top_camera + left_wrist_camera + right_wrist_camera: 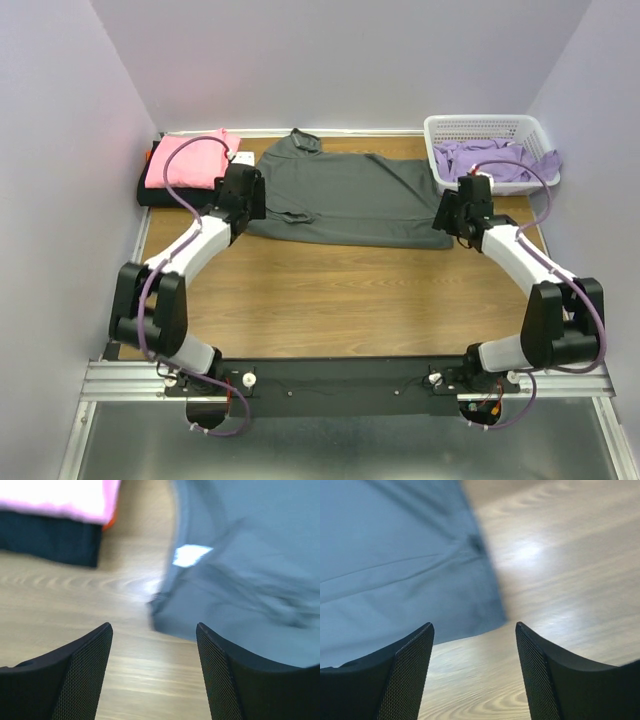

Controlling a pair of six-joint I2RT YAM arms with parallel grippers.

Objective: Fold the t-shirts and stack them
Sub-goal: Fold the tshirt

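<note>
A dark charcoal grey t-shirt (pixel 345 195) lies spread flat at the back middle of the table. It shows in the left wrist view (pixel 250 570) and the right wrist view (pixel 395 565). My left gripper (pixel 243 192) is open and empty at the shirt's near-left corner (pixel 160 612). My right gripper (pixel 462 210) is open and empty at its near-right corner (pixel 492 615). A folded bright pink t-shirt (pixel 188 160) lies on a folded black one (pixel 165 193) at the back left. Lavender purple shirts (pixel 490 160) fill the basket.
A white lattice basket (pixel 480 128) stands at the back right. Purple walls close in the back and both sides. Bare wooden tabletop (pixel 340 300) lies between the grey shirt and the arm bases.
</note>
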